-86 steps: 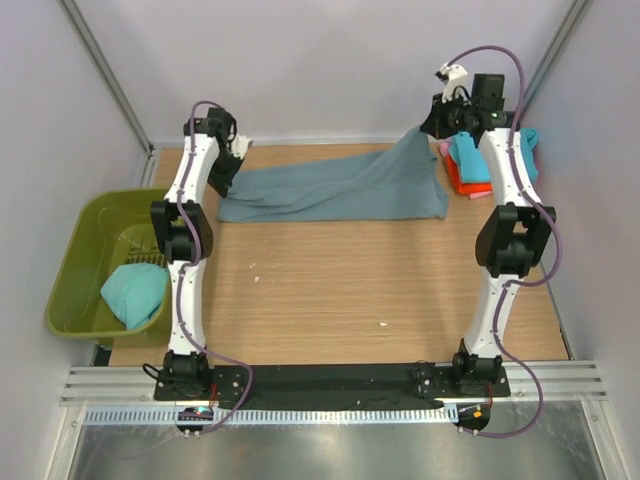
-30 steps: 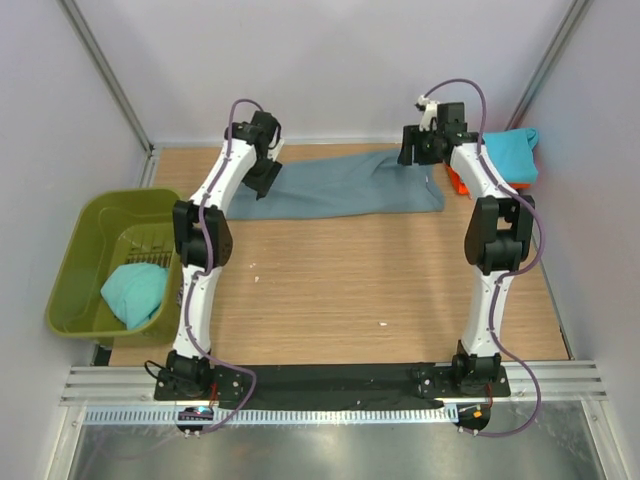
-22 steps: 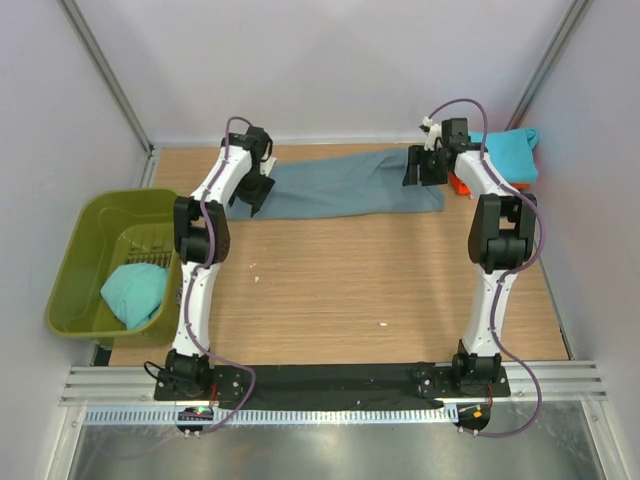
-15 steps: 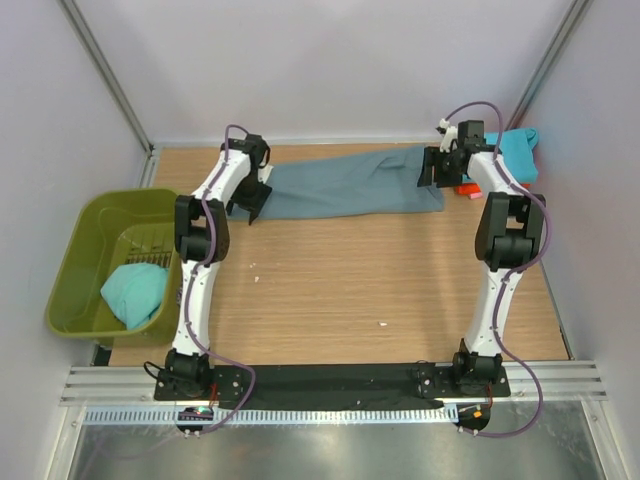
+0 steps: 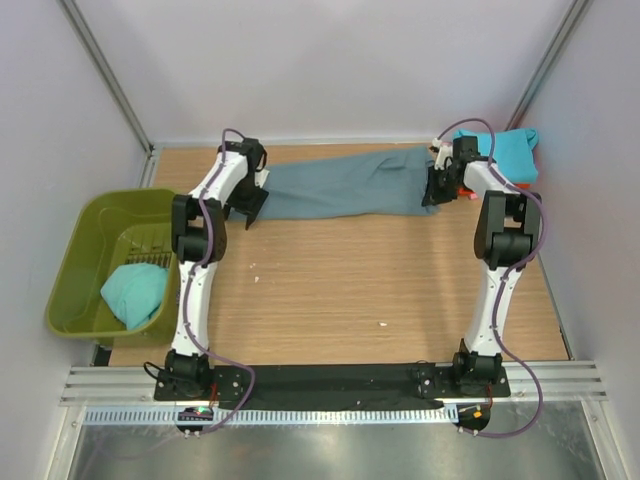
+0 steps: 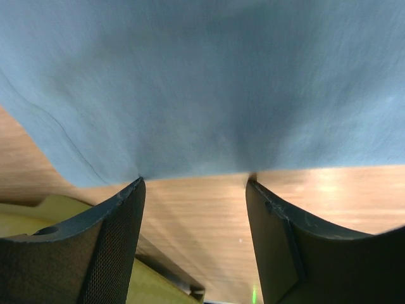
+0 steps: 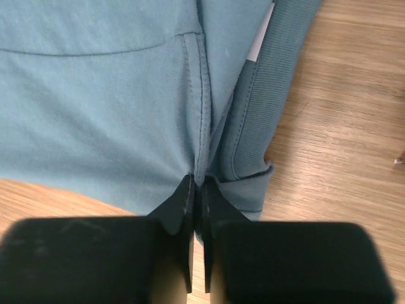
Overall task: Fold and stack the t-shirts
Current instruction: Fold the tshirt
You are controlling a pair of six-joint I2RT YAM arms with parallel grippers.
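Observation:
The slate blue-grey t-shirt [image 5: 345,183] lies as a long band across the far side of the table. My right gripper [image 5: 435,190] is at its right end. In the right wrist view this gripper [image 7: 198,183] is shut on a shoulder seam of the shirt [image 7: 95,95], beside the ribbed collar [image 7: 266,107] and the white neck label [image 7: 261,38]. My left gripper [image 5: 250,205] is at the shirt's left end. In the left wrist view it [image 6: 195,180] is open, with its fingertips just at the hem of the cloth [image 6: 202,82] and nothing between them.
A turquoise tee [image 5: 505,150] tops a small stack at the back right corner, with an orange edge [image 5: 464,190] showing beneath. The olive-green tub [image 5: 85,250] stands off the table's left side with another turquoise tee [image 5: 133,293] inside. Bare wood [image 5: 340,290] lies in front.
My right gripper has come down toward the front with the shirt's collar end, still shut on the cloth. My left gripper has come down at the hem and opened.

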